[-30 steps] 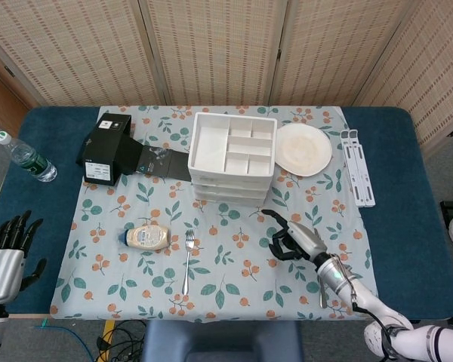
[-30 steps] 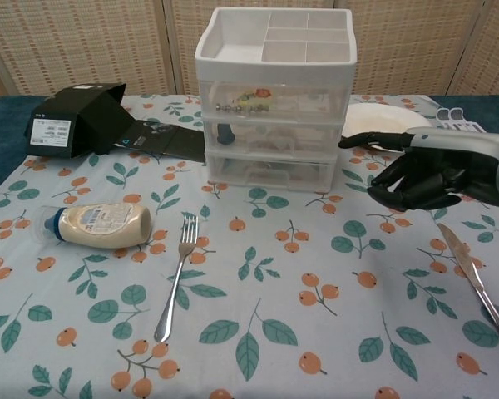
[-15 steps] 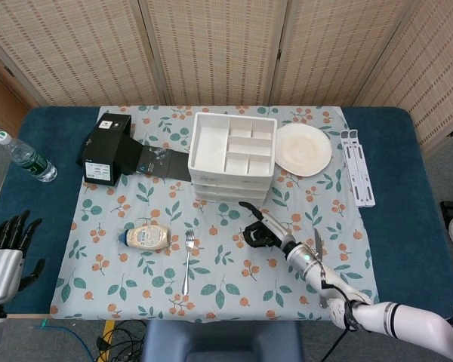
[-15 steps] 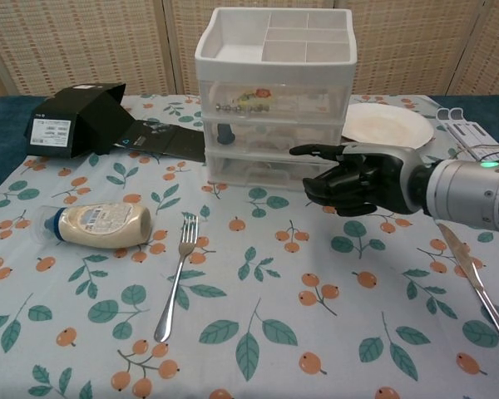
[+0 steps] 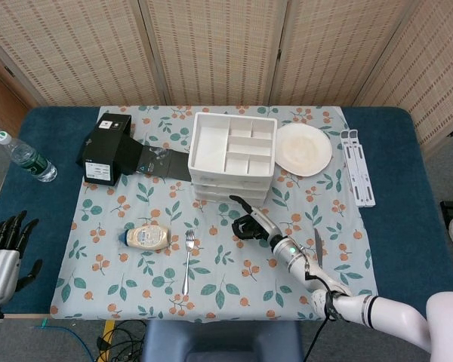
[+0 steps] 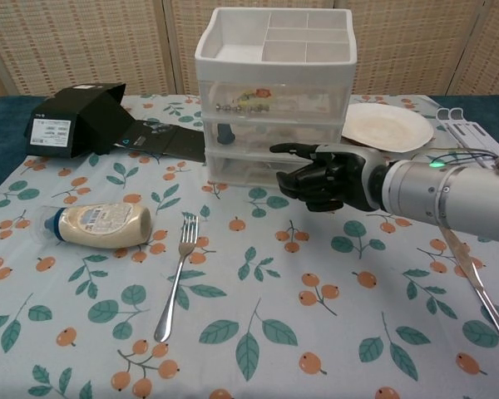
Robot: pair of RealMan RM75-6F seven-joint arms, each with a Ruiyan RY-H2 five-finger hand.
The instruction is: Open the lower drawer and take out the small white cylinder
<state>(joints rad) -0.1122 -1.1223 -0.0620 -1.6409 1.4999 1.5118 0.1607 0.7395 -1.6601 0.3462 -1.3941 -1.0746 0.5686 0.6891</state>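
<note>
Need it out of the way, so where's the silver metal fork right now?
The silver metal fork lies on the floral tablecloth in front of the white drawer unit, just right of the mayonnaise bottle.

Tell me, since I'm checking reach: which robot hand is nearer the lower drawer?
Right. The right robot hand hovers just in front of the lower drawer, fingers curled. The left robot hand sits far off, over the table's near left corner.

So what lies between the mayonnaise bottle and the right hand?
Only the fork, on the cloth between the mayonnaise bottle and right hand, clearest in the head view.
</note>
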